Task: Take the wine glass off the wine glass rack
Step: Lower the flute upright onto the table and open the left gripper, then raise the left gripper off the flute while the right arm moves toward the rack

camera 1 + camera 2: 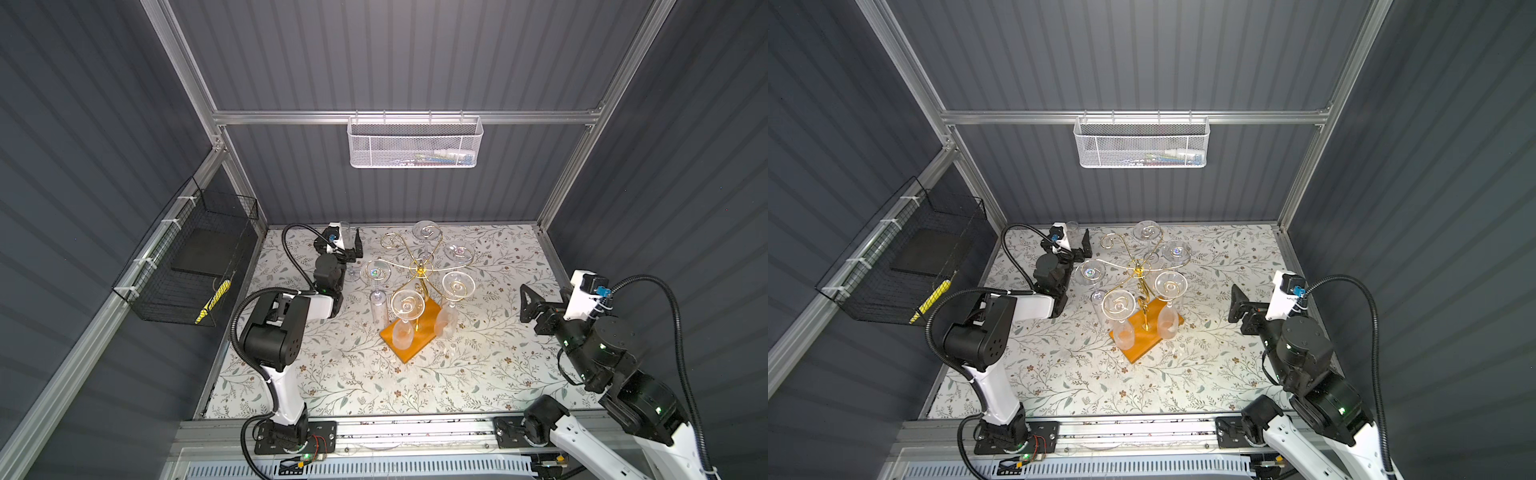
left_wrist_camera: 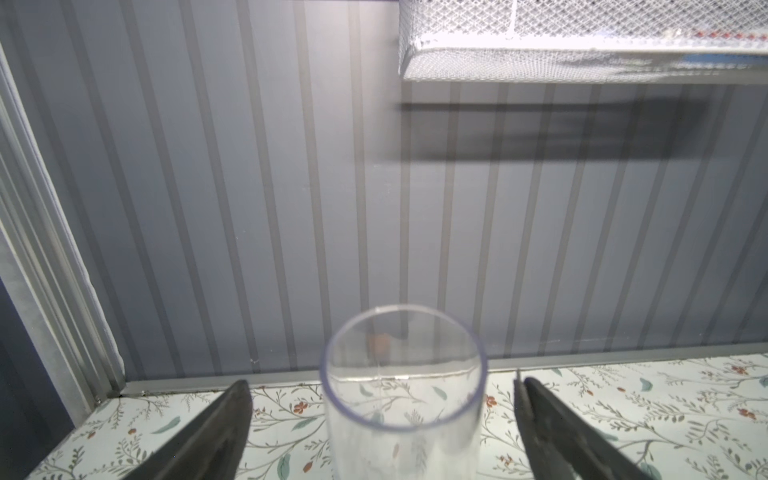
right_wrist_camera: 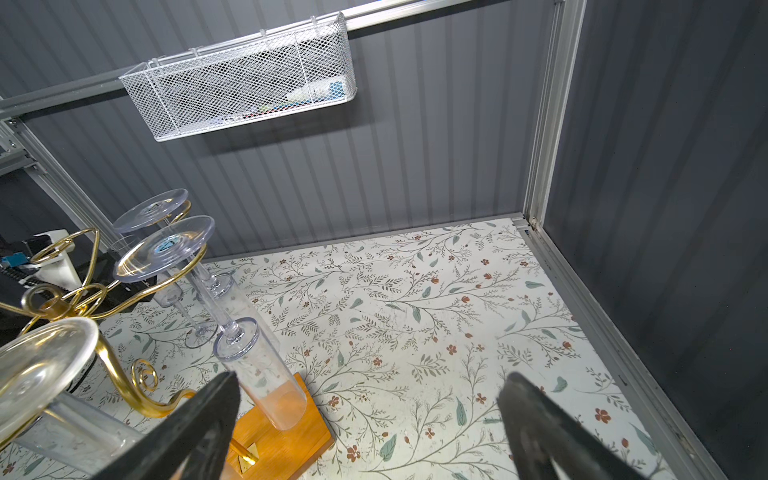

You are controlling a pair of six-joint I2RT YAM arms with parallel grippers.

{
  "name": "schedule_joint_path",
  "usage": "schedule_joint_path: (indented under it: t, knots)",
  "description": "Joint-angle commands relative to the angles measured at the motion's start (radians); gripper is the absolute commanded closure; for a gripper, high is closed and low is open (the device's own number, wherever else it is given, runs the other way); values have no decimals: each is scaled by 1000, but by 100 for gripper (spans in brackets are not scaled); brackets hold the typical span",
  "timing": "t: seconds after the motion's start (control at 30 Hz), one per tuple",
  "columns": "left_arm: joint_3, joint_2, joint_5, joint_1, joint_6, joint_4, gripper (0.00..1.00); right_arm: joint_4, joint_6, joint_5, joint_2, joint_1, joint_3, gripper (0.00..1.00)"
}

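The wine glass rack (image 1: 420, 271) is a gold wire stand on an orange wooden base (image 1: 415, 345) at mid-table, seen in both top views, with several clear glasses (image 1: 458, 284) hanging upside down from its arms. A clear wine glass (image 2: 403, 440) stands upright at the table's back left, off the rack (image 1: 1138, 266). My left gripper (image 2: 382, 384) is open around it, and both fingers (image 2: 224, 419) stand apart from the glass (image 1: 343, 227). My right gripper (image 3: 370, 382) is open and empty, right of the rack (image 3: 124, 299), well clear of the hanging glasses (image 3: 257, 365).
A white mesh basket (image 1: 415, 143) hangs on the back wall. A black wire basket (image 1: 187, 266) is fixed to the left wall. The floral table cover (image 1: 478, 374) shows bare at the front and right. Aluminium frame posts (image 3: 552, 124) stand at the table's back corners.
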Motion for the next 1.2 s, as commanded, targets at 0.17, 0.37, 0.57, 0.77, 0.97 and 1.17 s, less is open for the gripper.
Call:
schedule_joint_path:
  t: [0.17, 0.37, 0.57, 0.77, 0.97, 1.17]
  knots:
    - [-1, -93, -22, -8, 39, -65, 0, 15, -12, 0, -11, 2, 16, 1]
    - [18, -161, -28, -7, 64, -128, 0, 47, -30, 1, -23, 1, 5, 1]
    - [33, -248, -34, -8, 70, -209, 0, 75, -58, -13, 2, 1, 18, 1]
    - [62, -344, -50, -7, 90, -355, 0, 105, -84, -28, 37, 1, 36, 1]
    - [82, -445, -67, -7, 96, -502, 0, 130, -96, -46, 81, 2, 52, 1]
    - [112, -540, -116, -7, 98, -690, 0, 50, -65, -51, 183, -12, 127, 1]
